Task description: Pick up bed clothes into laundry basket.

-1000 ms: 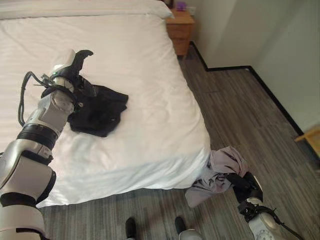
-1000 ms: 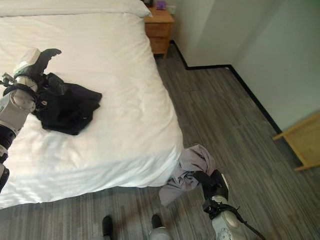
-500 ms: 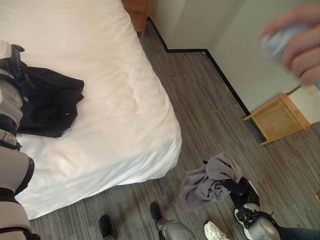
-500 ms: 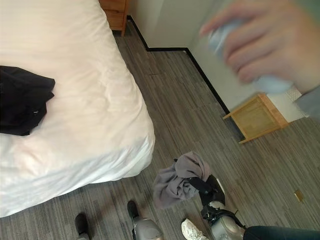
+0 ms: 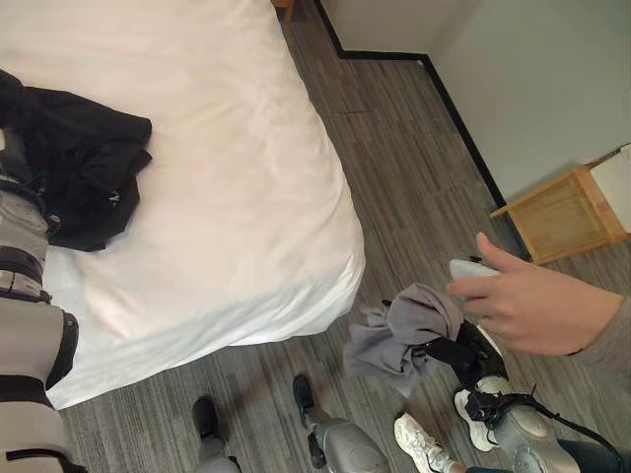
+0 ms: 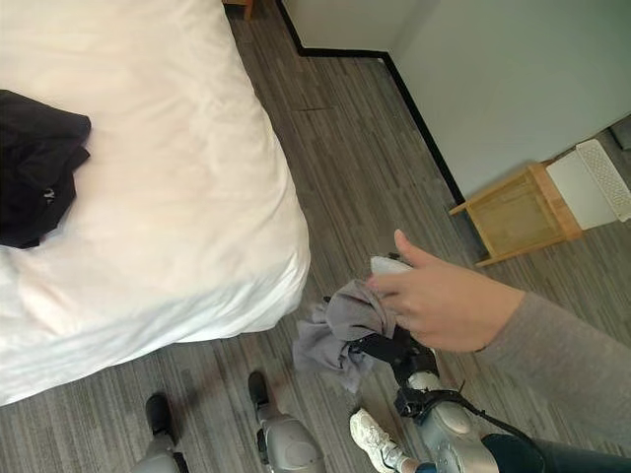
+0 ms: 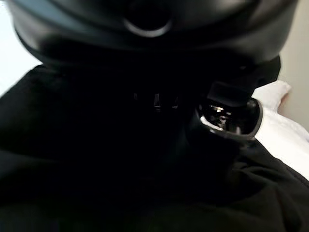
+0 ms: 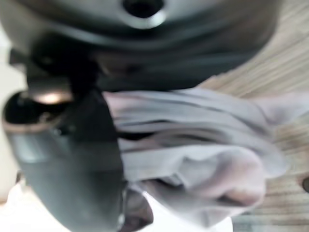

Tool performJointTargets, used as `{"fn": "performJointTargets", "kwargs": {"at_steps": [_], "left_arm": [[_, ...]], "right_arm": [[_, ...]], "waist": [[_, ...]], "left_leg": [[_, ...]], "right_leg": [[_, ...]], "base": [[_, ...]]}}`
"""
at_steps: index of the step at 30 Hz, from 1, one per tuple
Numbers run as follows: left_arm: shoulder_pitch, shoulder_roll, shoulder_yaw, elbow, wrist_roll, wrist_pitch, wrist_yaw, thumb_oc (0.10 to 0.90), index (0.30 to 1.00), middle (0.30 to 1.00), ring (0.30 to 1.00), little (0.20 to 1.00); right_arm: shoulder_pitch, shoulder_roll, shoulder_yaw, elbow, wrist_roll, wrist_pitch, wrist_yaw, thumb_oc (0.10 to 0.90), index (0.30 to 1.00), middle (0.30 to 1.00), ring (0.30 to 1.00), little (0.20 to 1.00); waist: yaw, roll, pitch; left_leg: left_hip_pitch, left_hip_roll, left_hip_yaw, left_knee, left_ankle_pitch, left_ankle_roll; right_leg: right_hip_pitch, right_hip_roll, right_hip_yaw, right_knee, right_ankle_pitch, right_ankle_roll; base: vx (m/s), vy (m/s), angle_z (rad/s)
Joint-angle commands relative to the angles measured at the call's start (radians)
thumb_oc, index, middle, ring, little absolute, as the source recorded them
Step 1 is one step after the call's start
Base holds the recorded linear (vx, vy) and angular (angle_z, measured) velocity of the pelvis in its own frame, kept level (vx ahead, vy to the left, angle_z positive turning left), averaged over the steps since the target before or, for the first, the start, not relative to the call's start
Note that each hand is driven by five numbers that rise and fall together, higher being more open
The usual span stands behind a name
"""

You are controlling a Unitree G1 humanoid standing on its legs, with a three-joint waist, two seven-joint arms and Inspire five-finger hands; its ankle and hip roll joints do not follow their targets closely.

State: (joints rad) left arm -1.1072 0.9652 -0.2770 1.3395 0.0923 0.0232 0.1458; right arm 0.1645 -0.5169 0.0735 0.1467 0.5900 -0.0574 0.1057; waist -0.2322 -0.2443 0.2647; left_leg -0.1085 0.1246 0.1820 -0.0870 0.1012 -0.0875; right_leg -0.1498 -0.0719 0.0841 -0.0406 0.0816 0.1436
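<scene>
A black garment (image 5: pixel 89 163) lies crumpled on the left part of the white bed (image 5: pixel 237 187). My left hand (image 7: pixel 230 117) rests in it at the bed's left side, dark against the dark cloth. In the air off the bed's corner, my right hand (image 5: pixel 465 353) is shut on a grey garment (image 5: pixel 402 330), which hangs in a bunch well above the wood floor. In the right wrist view the grey cloth (image 8: pixel 193 145) is pinched under the thumb. A person's hand (image 5: pixel 527 307) with a small white thing reaches in from the right, right beside the grey garment.
A low wooden stool (image 5: pixel 557 212) stands by the wall at the right, with a white item (image 6: pixel 592 182) next to it. A person's white shoe (image 5: pixel 422 448) is on the floor near my right arm. Grey plank floor runs between bed and wall.
The camera has swung, shifting the whole picture. The person's hand has come down from the upper right to beside the grey garment. My right hand keeps hold of the grey garment, and my left hand has come down to the black one.
</scene>
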Motion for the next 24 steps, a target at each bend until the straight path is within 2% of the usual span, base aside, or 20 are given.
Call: {"fn": "performJointTargets", "kwargs": {"at_steps": [1,2,3,4,6,7,8,9,10,11,13,14,17,18,19,20,21,22,23,24], "left_arm": [[0.085,-0.027,0.081,0.038,-0.248,-0.009,-0.059,0.400,0.300,0.300,0.300,0.300],[0.085,-0.027,0.081,0.038,-0.248,-0.008,-0.059,0.400,0.300,0.300,0.300,0.300],[0.043,-0.024,0.055,-0.050,-0.292,-0.003,-0.053,0.400,0.300,0.300,0.300,0.300],[0.002,-0.064,0.025,-0.127,-0.358,-0.040,-0.041,0.400,0.300,0.300,0.300,0.300],[-0.052,-0.122,-0.020,-0.282,-0.451,-0.080,-0.028,0.400,0.300,0.300,0.300,0.300],[-0.044,-0.134,-0.026,-0.281,-0.473,-0.075,-0.039,0.400,0.300,0.300,0.300,0.300],[-0.029,-0.151,-0.025,-0.435,-0.561,-0.113,-0.025,0.400,0.300,0.300,0.300,0.300],[-0.023,-0.151,-0.022,-0.441,-0.561,-0.111,-0.022,0.400,0.300,0.300,0.300,0.300],[0.008,-0.183,-0.062,-0.703,-0.668,-0.153,-0.011,0.400,0.300,0.300,0.300,0.300],[0.055,-0.213,-0.057,-0.812,-0.712,-0.180,-0.012,0.400,0.300,0.300,0.300,0.300],[0.179,-0.227,-0.051,-1.009,-0.708,-0.188,-0.041,0.400,0.300,0.300,0.300,0.300],[0.294,-0.228,-0.005,-1.173,-0.755,-0.213,-0.076,0.400,0.300,0.300,0.300,0.300],[0.627,-0.312,0.079,-1.440,-0.832,-0.181,-0.179,0.400,0.300,0.300,0.300,0.300],[0.771,-0.342,0.104,-1.490,-0.886,-0.158,-0.242,0.400,0.300,0.300,0.300,0.300],[0.994,-0.382,0.158,-1.566,-0.933,-0.128,-0.272,0.400,0.300,0.300,0.300,0.300],[1.002,-0.382,0.160,-1.570,-0.933,-0.126,-0.272,0.400,0.300,0.300,0.300,0.300],[1.122,-0.417,0.185,-1.577,-0.981,-0.105,-0.294,0.400,0.300,0.300,0.300,0.300],[1.303,-0.471,0.232,-1.602,-1.053,-0.075,-0.302,0.400,0.300,0.300,0.300,0.300],[1.372,-0.506,0.256,-1.616,-1.081,-0.060,-0.307,0.400,0.300,0.300,0.300,0.300],[1.376,-0.506,0.258,-1.618,-1.081,-0.059,-0.306,0.400,0.300,0.300,0.300,0.300]], "right_arm": [[-0.018,-0.048,-0.108,0.003,-0.014,-0.068,-0.020,0.400,0.300,0.300,0.300,0.300],[-0.019,-0.048,-0.108,0.003,-0.014,-0.068,-0.020,0.400,0.300,0.300,0.300,0.300],[-0.013,-0.057,-0.125,0.006,-0.019,-0.061,-0.019,0.400,0.300,0.300,0.300,0.300],[-0.015,-0.055,-0.132,0.036,-0.031,-0.052,-0.023,0.400,0.300,0.300,0.300,0.300],[-0.025,-0.058,-0.133,0.055,-0.037,-0.044,-0.022,0.400,0.300,0.300,0.300,0.300],[-0.028,-0.057,-0.135,0.062,-0.045,-0.037,-0.021,0.400,0.300,0.300,0.300,0.300],[-0.025,-0.052,-0.148,0.070,-0.049,-0.035,-0.022,0.400,0.300,0.300,0.300,0.300],[-0.024,-0.053,-0.148,0.070,-0.049,-0.035,-0.022,0.400,0.300,0.300,0.300,0.300],[-0.033,-0.043,-0.157,0.087,-0.057,-0.028,-0.034,0.400,0.300,0.300,0.300,0.300],[-0.033,-0.029,-0.161,0.090,-0.059,-0.028,-0.034,0.400,0.300,0.300,0.300,0.300],[-0.038,-0.018,-0.168,0.108,-0.073,-0.019,-0.036,0.400,0.300,0.300,0.300,0.300],[-0.039,-0.006,-0.177,0.092,-0.076,-0.022,-0.038,0.400,0.300,0.300,0.300,0.300],[-0.013,0.028,-0.183,0.055,-0.102,-0.015,-0.014,0.400,0.300,0.300,0.300,0.300],[-0.003,0.039,-0.189,0.038,-0.114,-0.014,-0.003,0.400,0.300,0.300,0.300,0.300],[0.012,0.048,-0.213,0.003,-0.119,-0.013,0.009,0.400,0.300,0.300,0.300,0.300],[0.015,0.047,-0.211,0.001,-0.119,-0.013,0.009,0.400,0.300,0.300,0.300,0.300],[0.027,0.057,-0.228,-0.011,-0.113,-0.017,0.012,0.400,0.300,0.300,0.300,0.300],[0.039,0.067,-0.255,-0.036,-0.097,-0.031,0.017,0.400,0.300,0.300,0.300,0.300],[0.051,0.072,-0.258,-0.059,-0.094,-0.036,0.017,0.400,0.300,0.300,0.300,0.300],[0.053,0.072,-0.257,-0.060,-0.094,-0.035,0.017,0.400,0.300,0.300,0.300,0.300]], "waist": [[0.010,-0.044,-0.080],[0.010,-0.045,-0.080],[0.018,-0.029,-0.087],[0.031,-0.001,-0.093],[0.044,0.031,-0.098],[0.048,0.039,-0.103],[0.059,0.057,-0.102],[0.058,0.057,-0.104],[0.088,0.093,-0.107],[0.097,0.103,-0.110],[0.119,0.128,-0.119],[0.139,0.139,-0.123],[0.169,0.153,-0.145],[0.182,0.157,-0.152],[0.201,0.164,-0.159],[0.197,0.165,-0.162],[0.208,0.168,-0.166],[0.230,0.173,-0.169],[0.241,0.176,-0.170],[0.238,0.176,-0.171]], "left_leg": [[0.021,0.010,0.002,0.000,-0.101,-0.011],[0.017,0.009,0.002,0.000,-0.095,-0.011],[0.027,0.004,-0.003,0.000,-0.099,-0.010],[0.046,-0.002,-0.018,0.000,-0.107,-0.009],[0.067,-0.013,-0.037,0.000,-0.109,-0.008],[0.068,-0.018,-0.041,0.000,-0.104,-0.007],[0.082,-0.022,-0.053,0.000,-0.109,-0.007],[0.079,-0.023,-0.053,0.000,-0.103,-0.006],[0.088,-0.036,-0.082,0.000,-0.100,-0.004],[0.091,-0.041,-0.093,0.000,-0.098,-0.002],[0.106,-0.051,-0.116,0.000,-0.099,0.001],[0.110,-0.053,-0.126,0.000,-0.098,0.000],[0.128,-0.058,-0.141,0.000,-0.102,0.002],[0.133,-0.060,-0.145,0.000,-0.104,0.002],[0.131,-0.062,-0.155,0.000,-0.089,0.005],[0.139,-0.061,-0.157,0.000,-0.102,0.004],[0.141,-0.062,-0.162,0.000,-0.100,0.006],[0.136,-0.065,-0.173,0.000,-0.085,0.009],[0.135,-0.066,-0.181,0.000,-0.083,0.011],[0.136,-0.066,-0.183,0.000,-0.084,0.010]], "right_leg": [[-0.022,-0.079,-0.033,-0.033,0.094,0.118],[-0.025,-0.080,-0.032,-0.034,0.098,0.118],[-0.012,-0.087,-0.042,-0.033,0.088,0.118],[0.017,-0.097,-0.066,-0.029,0.061,0.118],[0.045,-0.111,-0.090,-0.012,0.041,0.118],[0.050,-0.119,-0.096,-0.010,0.039,0.118],[0.070,-0.123,-0.107,-0.001,0.024,0.118],[0.067,-0.124,-0.107,-0.001,0.028,0.118],[0.092,-0.141,-0.135,0.016,0.005,0.118],[0.102,-0.147,-0.145,0.021,-0.005,0.118],[0.130,-0.155,-0.168,0.029,-0.026,0.112],[0.143,-0.158,-0.179,0.031,-0.034,0.110],[0.180,-0.164,-0.201,0.023,-0.050,0.098],[0.193,-0.165,-0.209,0.018,-0.053,0.094],[0.198,-0.164,-0.212,0.018,-0.053,0.084],[0.209,-0.163,-0.215,0.015,-0.063,0.086],[0.217,-0.163,-0.221,0.013,-0.067,0.081],[0.220,-0.163,-0.230,0.015,-0.064,0.074],[0.224,-0.162,-0.235,0.017,-0.068,0.072],[0.227,-0.162,-0.237,0.016,-0.068,0.072]], "base": [[0.01,0.017,-0.11],[0.03,0.015,0.01],[0.07,0.007,0.07],[0.09,0.009,0.11],[0.09,-0.010,0.23],[0.10,-0.014,0.34],[0.03,-0.002,0.33],[0.08,-0.005,0.36],[0.04,0.006,0.32],[0.08,0.015,0.28],[0.03,-0.001,0.39],[0.03,-0.017,0.38],[0.05,-0.044,0.24],[0.01,-0.052,0.20],[0.03,-0.046,0.07],[0.02,-0.048,0.03],[0.01,-0.045,0.17],[-0.03,-0.055,0.21],[-0.03,-0.033,0.24],[0.03,-0.035,0.17]]}}
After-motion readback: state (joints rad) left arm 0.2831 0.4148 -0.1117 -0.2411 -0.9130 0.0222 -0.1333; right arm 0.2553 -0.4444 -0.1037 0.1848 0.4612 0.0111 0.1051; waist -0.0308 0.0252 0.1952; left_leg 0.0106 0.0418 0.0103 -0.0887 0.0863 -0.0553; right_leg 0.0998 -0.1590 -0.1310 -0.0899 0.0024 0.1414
